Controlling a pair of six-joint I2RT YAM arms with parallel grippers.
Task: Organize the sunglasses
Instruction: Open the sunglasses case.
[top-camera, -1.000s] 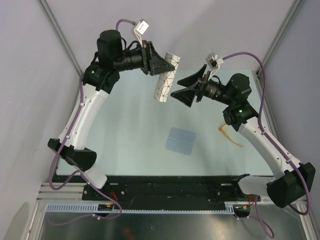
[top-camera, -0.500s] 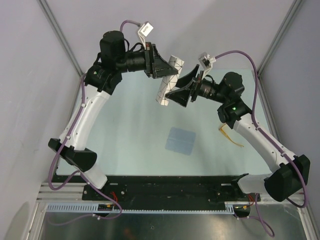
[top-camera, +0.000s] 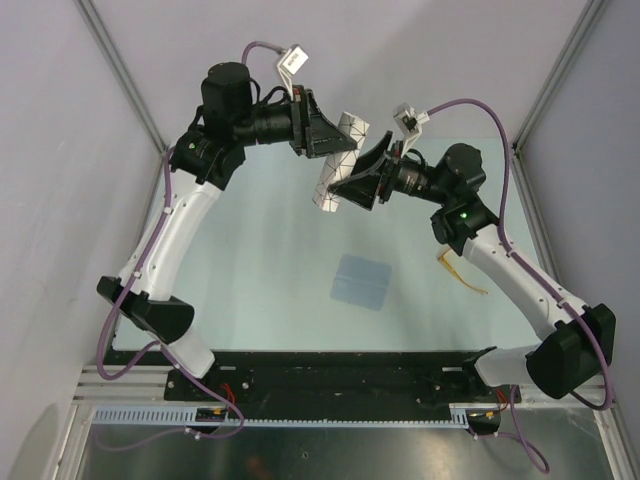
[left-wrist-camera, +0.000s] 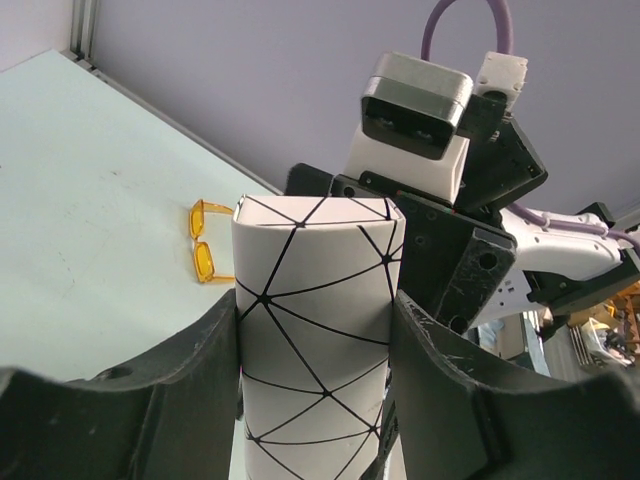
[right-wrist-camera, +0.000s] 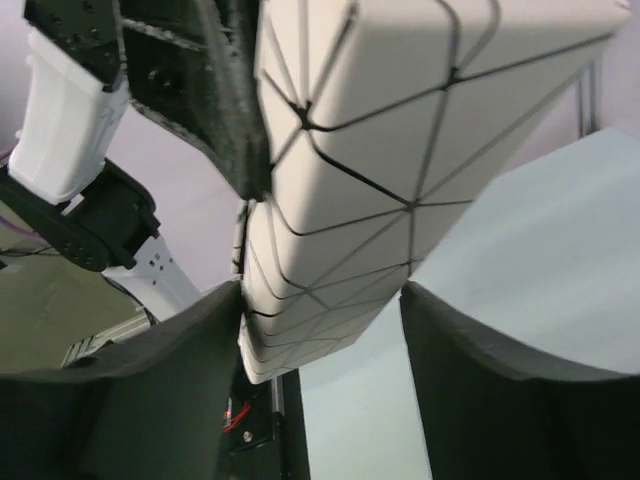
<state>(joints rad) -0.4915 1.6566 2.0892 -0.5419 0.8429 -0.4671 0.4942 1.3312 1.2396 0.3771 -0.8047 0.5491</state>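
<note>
Closed in: right gripper (right-wrist-camera: 320, 300) straddling white case (left-wrist-camera: 318, 250), clamping unclear; left gripper (left-wrist-camera: 315, 340) pinching it; sunglasses (left-wrist-camera: 205, 245) likely light, fragile; take by bridge.

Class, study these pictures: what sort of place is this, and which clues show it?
Probably a robotics lab cell: the left arm and right arm are bolted to a black rail at the table edge, enclosed by plain grey panels on aluminium posts.

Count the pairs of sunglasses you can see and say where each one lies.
1. The sunglasses lie on the right side of the table, beside the right arm, which partly covers them from above. The inside of the white case is hidden.
</note>
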